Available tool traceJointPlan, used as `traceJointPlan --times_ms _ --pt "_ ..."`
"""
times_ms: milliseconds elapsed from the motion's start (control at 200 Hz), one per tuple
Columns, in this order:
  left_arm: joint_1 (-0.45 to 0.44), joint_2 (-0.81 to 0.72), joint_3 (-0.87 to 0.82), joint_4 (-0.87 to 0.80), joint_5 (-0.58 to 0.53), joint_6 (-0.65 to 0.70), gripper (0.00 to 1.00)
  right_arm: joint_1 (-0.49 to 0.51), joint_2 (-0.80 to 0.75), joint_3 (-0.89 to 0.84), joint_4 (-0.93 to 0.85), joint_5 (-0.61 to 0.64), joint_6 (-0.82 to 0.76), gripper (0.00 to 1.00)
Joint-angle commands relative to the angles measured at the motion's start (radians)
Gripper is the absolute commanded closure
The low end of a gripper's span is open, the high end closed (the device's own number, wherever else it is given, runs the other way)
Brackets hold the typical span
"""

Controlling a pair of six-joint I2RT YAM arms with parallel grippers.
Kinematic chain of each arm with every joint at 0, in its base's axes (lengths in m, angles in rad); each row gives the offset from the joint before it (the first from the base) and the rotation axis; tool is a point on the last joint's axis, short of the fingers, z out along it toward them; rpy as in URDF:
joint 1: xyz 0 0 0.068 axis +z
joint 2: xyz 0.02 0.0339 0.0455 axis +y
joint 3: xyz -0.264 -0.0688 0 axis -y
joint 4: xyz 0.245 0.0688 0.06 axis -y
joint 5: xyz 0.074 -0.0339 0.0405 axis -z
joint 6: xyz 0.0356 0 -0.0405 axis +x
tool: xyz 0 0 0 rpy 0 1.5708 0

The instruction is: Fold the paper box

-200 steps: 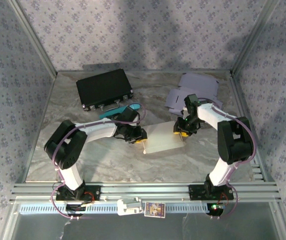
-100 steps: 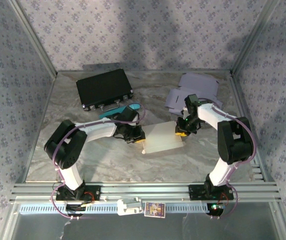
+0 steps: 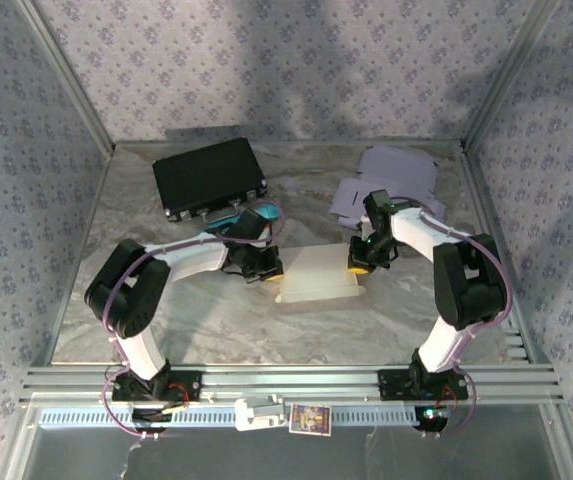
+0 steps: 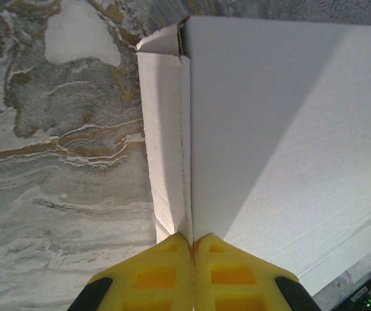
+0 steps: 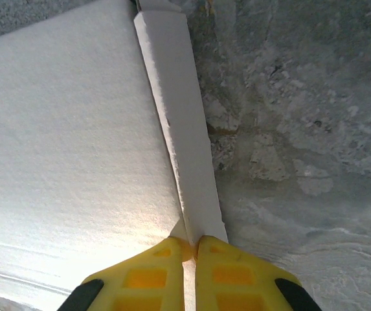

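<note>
Left tool [image 4: 191, 238], right tool [image 5: 190, 243], pinching paper box [image 4: 282, 129]

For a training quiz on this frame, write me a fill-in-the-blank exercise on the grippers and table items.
1. The left gripper and right gripper are each ___ on the white paper box.
2. The gripper fingers are ___ in colour.
3. The black case sits on the ___ half of the table.
Missing: shut; yellow; left.

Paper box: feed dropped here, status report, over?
Left end effector shut on paper box, side flap. Right end effector shut on opposite flap. Black case, purple sheets behind, clear.
</note>
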Motion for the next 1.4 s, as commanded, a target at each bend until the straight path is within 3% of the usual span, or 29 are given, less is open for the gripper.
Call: traceJointPlan --times_ms 0,390,500,610,809,1109,1214,1399 --pt "-0.012 -0.005 -0.024 -0.003 0.002 0.03 0.94 0.04 0.022 0.018 0.018 -0.139 0.001 0.9" --pt "0.013 -0.015 -0.055 -0.003 0.01 0.059 0.97 0.006 0.015 0.025 0.026 -0.171 -0.03 0.85" --pt "0.016 -0.021 -0.062 -0.008 0.004 0.066 0.99 -0.009 -0.005 0.027 0.026 -0.165 -0.035 0.78" --pt "0.023 -0.036 -0.078 -0.006 0.002 0.077 1.0 -0.036 -0.042 0.018 0.047 -0.182 -0.041 0.65" --pt "0.057 -0.059 -0.13 0.059 0.053 0.104 1.0 -0.092 -0.129 -0.026 0.145 -0.314 -0.038 0.44" --pt "0.105 -0.056 -0.184 0.113 0.102 0.121 1.0 -0.167 -0.116 -0.113 0.18 -0.33 -0.064 0.39" --pt "0.112 -0.059 -0.2 0.118 0.103 0.124 1.0 -0.162 -0.107 -0.15 0.218 -0.398 -0.056 0.3" --pt "0.145 -0.052 -0.23 0.151 0.133 0.112 1.0 -0.129 -0.111 -0.187 0.306 -0.44 0.011 0.27"
